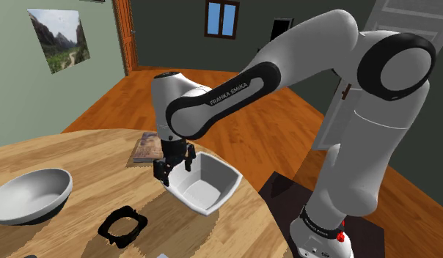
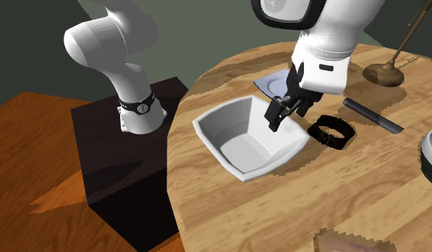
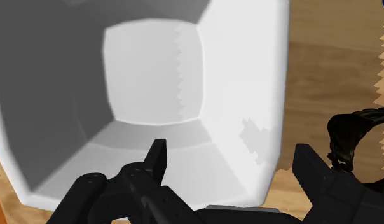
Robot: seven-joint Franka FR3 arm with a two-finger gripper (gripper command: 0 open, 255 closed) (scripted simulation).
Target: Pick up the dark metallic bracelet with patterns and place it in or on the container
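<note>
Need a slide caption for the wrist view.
Open gripper over the white container rim, dark bracelet lying on the wooden table beside it.

The white container (image 1: 205, 183) is a squarish open bowl with sloping walls and a flat bottom. It stands upright and empty, close to the edge of the round wooden table (image 1: 81, 157). The dark bracelet (image 2: 329, 137), a black band bent into a rounded square, lies flat on the tabletop near the container but apart from it, farther in from that edge.
</note>
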